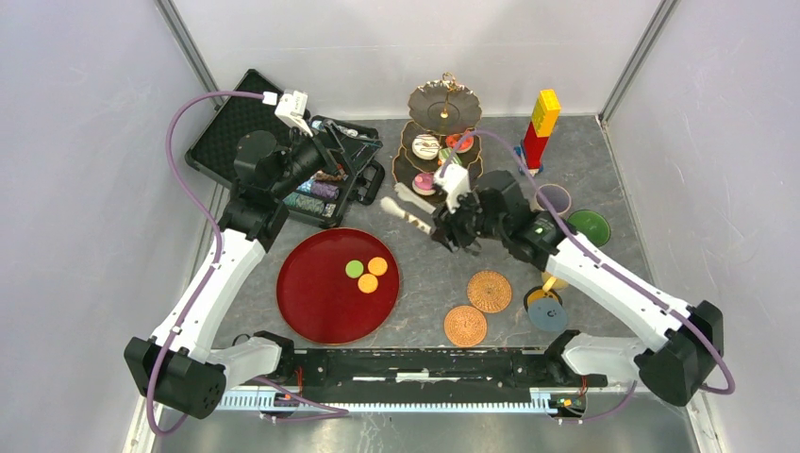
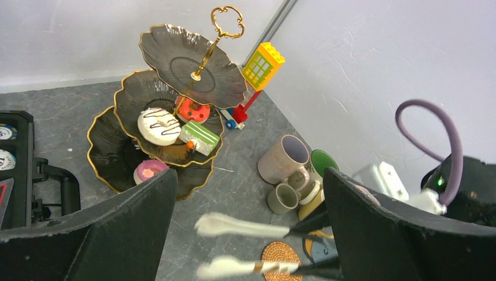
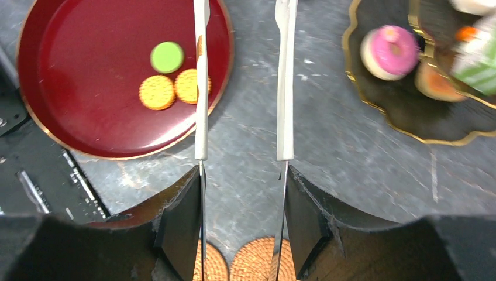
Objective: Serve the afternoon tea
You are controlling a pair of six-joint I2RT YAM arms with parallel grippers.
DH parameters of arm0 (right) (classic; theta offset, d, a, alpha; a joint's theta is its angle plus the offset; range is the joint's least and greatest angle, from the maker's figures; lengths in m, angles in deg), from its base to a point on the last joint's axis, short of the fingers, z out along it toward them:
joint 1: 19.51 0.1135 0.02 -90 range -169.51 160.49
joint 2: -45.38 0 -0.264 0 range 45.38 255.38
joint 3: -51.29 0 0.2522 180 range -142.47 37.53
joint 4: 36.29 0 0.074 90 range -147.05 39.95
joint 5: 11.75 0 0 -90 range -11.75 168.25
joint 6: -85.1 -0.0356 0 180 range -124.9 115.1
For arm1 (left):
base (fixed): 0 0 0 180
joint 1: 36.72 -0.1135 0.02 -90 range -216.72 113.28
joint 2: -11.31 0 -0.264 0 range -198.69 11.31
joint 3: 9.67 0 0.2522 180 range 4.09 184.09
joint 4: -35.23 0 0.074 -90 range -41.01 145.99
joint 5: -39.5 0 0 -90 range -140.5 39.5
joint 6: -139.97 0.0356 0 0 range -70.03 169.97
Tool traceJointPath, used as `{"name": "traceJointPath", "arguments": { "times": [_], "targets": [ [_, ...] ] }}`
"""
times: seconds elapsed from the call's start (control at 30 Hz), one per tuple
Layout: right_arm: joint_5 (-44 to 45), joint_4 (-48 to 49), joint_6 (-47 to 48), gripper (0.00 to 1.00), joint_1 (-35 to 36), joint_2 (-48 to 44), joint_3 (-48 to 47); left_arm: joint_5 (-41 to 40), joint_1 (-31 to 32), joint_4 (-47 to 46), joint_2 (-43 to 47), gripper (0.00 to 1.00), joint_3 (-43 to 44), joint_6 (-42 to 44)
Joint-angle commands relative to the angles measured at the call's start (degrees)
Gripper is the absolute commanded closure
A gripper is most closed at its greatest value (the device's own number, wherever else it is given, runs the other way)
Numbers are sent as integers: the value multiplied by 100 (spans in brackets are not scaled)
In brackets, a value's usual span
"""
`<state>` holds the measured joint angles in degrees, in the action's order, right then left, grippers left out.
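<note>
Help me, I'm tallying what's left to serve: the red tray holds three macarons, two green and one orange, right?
No. The red tray holds three macarons, but there is only one green macaron and there are two orange macarons, as the right wrist view shows.

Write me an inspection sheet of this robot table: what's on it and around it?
surface: grey mottled table.
job's things: three-tier stand holds donuts and cakes; three macarons on red tray; four mugs and coasters near right arm.
clutter: open black case; block tower.
grippers: left gripper jaws open, empty; right gripper jaws shut on tongs.
cables: purple cable along each arm.
surroundings: pale walls on three sides.
</note>
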<state>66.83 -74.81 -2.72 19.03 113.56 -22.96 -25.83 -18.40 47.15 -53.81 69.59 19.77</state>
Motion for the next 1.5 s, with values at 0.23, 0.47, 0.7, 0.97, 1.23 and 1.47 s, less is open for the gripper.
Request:
{"name": "traceJointPath", "arguments": {
  "times": [0.23, 0.47, 0.7, 0.97, 1.23, 1.47],
  "targets": [
    [422, 841, 3, 45, 1468, 1175, 7, 160, -31, -228, 3, 0, 80, -313],
    [765, 918, 163, 42, 2032, 2184, -309, 177, -31, -228, -5, 0, 80, -323],
    [772, 995, 169, 41, 2151, 2565, -407, 205, -39, -228, 28, 0, 95, -339],
    [901, 1000, 204, 40, 2187, 2726, -400, 225, -31, -234, 18, 0, 95, -364],
    [1086, 994, 240, 40, 2265, 2914, -432, 231, -31, -245, -32, 0, 86, -378],
    [1444, 759, 257, 48, 2446, 3123, -652, 232, -40, -255, -4, 0, 86, -379]
  ]
}}
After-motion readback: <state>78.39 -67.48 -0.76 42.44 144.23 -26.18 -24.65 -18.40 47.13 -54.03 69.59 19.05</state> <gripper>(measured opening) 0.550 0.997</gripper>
